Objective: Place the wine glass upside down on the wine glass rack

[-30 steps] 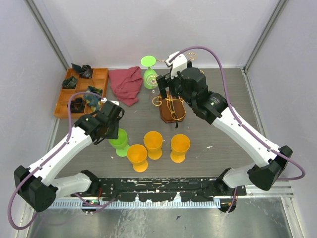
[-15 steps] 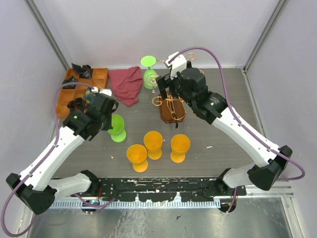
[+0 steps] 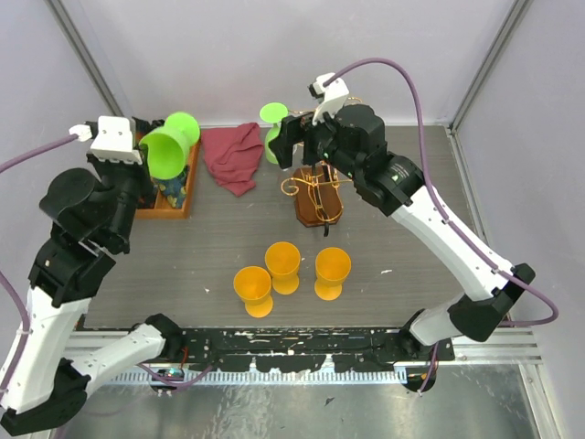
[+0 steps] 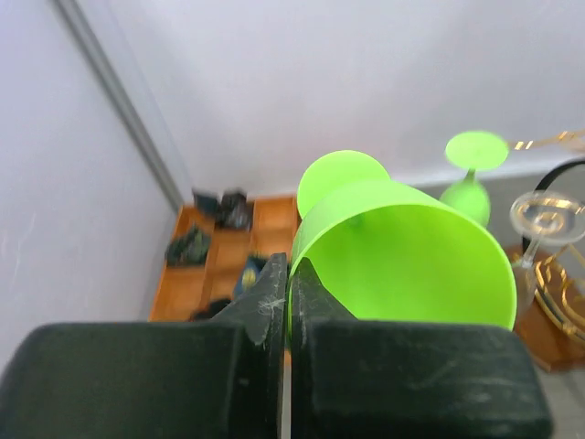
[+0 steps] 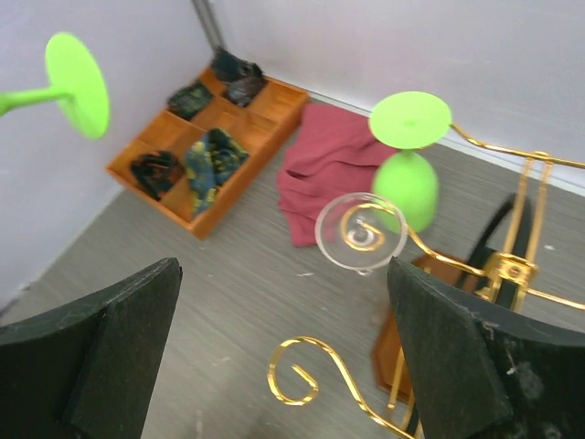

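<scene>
Looks like the carry step: grips the green wine glass (image 4: pixel 402 261) by its rim with the left tool (image 4: pixel 288 293) pinched tight, roughly sideways in the upper left of the top view, well apart from the rack (image 3: pixel 318 203) at upper centre, where the right tool (image 5: pixel 288 347) gapes wide, holding nothing. Calls next for a swing right, a turn foot-up, and a slide onto a free gold arm, clear of the hanging green glass (image 5: pixel 409 183) and clear glass (image 5: pixel 361 233). Shows no readable writing.
</scene>
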`<state>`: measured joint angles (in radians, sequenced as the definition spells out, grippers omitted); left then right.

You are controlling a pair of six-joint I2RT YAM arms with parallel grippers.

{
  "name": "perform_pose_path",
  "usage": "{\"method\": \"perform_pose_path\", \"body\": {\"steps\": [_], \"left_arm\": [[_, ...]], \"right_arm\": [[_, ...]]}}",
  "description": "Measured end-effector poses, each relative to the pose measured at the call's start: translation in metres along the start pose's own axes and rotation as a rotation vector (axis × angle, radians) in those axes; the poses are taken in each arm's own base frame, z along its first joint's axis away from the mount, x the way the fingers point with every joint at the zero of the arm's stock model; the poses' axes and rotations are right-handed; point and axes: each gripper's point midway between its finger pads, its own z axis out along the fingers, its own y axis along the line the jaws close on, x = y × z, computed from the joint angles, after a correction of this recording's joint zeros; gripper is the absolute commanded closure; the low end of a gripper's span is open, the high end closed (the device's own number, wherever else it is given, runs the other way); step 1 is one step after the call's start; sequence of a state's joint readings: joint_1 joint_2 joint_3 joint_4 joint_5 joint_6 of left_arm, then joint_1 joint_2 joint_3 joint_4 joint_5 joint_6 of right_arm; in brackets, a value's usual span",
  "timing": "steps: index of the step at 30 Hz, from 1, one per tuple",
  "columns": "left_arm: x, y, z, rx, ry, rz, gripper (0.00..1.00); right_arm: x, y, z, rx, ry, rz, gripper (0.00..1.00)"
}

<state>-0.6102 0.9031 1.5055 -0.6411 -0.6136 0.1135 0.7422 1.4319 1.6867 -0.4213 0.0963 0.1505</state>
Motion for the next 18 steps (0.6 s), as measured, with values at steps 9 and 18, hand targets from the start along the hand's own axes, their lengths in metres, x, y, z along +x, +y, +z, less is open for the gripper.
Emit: {"method": "perform_pose_path", "body": {"steps": [9,18], "left_arm": [[-0.055,-0.067,0.044,0.202,-0.358,0.105,1.00],[-0.085,-0.105,0.050,0.291,-0.680,0.124,1.00]], "right_arm": [[-0.044,0.058,0.005,-0.258,-0.073,0.245,0.00],[-0.114,0.080,-0.018,-0.505,-0.237,0.497,0.01]]}}
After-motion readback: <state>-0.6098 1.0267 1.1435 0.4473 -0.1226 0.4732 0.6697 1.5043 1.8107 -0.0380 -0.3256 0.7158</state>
